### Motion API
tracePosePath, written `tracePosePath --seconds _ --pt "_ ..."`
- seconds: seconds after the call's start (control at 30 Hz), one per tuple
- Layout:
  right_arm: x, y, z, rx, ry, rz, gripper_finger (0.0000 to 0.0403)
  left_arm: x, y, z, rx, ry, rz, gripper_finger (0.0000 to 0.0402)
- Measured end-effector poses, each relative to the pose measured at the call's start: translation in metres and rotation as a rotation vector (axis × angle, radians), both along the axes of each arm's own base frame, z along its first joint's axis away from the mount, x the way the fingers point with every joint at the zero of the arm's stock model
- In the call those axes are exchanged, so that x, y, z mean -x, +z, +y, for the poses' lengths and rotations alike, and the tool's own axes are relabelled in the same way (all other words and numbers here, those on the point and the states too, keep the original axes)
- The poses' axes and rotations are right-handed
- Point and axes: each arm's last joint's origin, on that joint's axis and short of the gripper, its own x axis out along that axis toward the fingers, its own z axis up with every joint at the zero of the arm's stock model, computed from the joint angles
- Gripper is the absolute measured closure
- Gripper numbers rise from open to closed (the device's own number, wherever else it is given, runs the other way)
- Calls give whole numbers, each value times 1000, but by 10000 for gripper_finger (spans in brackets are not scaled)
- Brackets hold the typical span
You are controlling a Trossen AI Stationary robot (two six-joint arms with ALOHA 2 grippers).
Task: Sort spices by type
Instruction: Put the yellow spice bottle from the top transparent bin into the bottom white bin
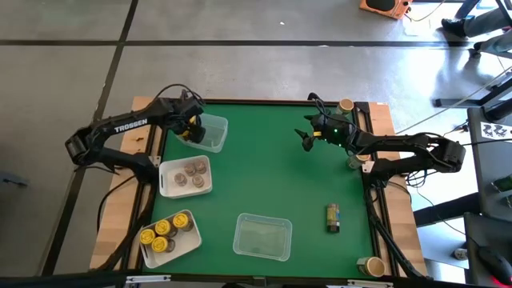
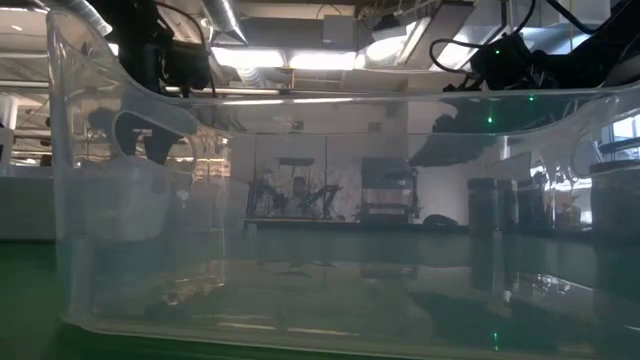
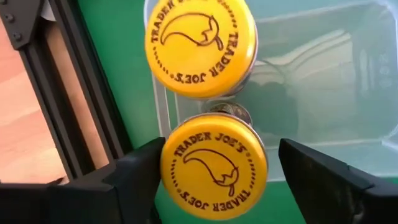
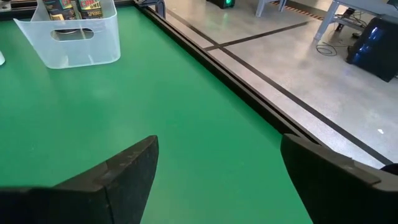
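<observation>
Trays, four, on the green table [image 1: 272, 176]. We count a far-left tray [image 1: 210, 134] holding two yellow-lidded jars [image 3: 200, 45], with the left gripper [image 1: 190, 128] over it. A white tray [image 1: 165, 180] below it holds about four brownish-lidded jars [image 1: 192, 170]. A near-left tray [image 1: 190, 242] holds four yellow-lidded jars [image 1: 157, 234]. A clear tray [image 1: 262, 237] at the near edge looks empty.

Left fingers [image 3: 134, 180]: we see them spread, flanking the nearer yellow lid [image 3: 214, 167] with gaps on both sides; no contact that we can make out.

Right gripper [image 1: 307, 138]: hovering mid-table, fingers [image 4: 124, 167] spread wide, nothing between them.

Loose items: one jar lying on its side [image 1: 333, 217] at near right; further jars [image 1: 346, 106] standing along the right frame.
</observation>
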Motion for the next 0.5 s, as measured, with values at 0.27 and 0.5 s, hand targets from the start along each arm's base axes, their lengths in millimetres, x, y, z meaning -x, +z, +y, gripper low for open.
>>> tracePosePath --seconds 0.27,0.5 --pt "0 0 0 -2 0 3 65 0 0 0 -8 -2 0 176" --pt "0 0 0 -3 1 5 66 -6 1 -3 -39 -77 17 176"
